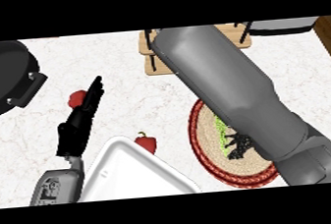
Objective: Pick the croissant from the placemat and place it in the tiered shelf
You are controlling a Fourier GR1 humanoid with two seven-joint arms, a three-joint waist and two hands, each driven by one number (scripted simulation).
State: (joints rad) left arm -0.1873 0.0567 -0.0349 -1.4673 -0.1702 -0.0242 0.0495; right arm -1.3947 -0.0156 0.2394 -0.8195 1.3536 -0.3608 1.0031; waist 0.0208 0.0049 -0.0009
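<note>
My right arm (238, 145) reaches past the placemat (204, 145) to the tiered shelf, its hand out of view; I can't tell if it holds the croissant

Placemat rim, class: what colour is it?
Red, around a tan woven centre; the placemat shows best in the head view.
</note>
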